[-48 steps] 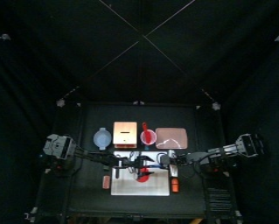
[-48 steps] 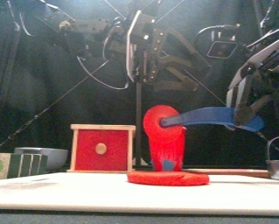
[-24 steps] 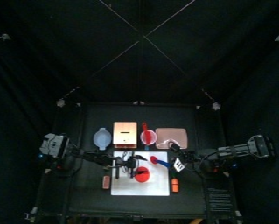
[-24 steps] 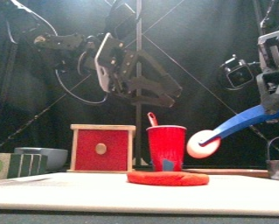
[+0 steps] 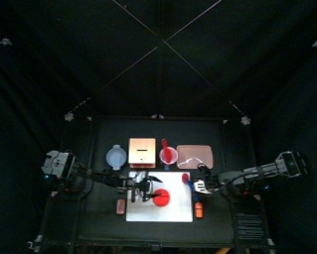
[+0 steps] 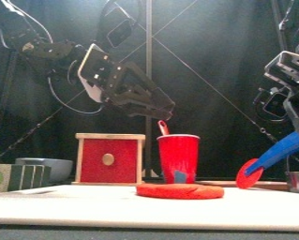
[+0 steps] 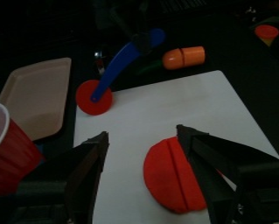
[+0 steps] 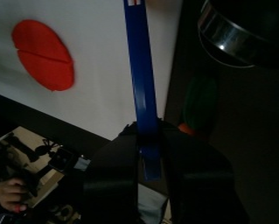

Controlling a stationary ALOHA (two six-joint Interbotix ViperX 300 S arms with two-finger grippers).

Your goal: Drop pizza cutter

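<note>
release step: pizza cutter low at the white board's right edge

left gripper (image 7: pixel 142 133) spread wide, empty, over the white board (image 7: pixel 188 96). pizza cutter (image 7: pixel 118 66) tilted, red wheel just beside the board's right edge, seemingly touching down; blue handle runs up into the right gripper (image 8: pixel 149 153), cannot tell if gripped or free. next: confirm release, then back off along the handle.

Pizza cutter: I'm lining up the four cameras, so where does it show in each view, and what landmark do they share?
Top: pizza cutter near the board's right edge.
Front: cutter low at right, blue handle slanting up.
Left wrist: cutter upper middle, past the board.
Right wrist: its blue handle runs up the middle.
Landmark: red disc on the board, in all four.
</note>
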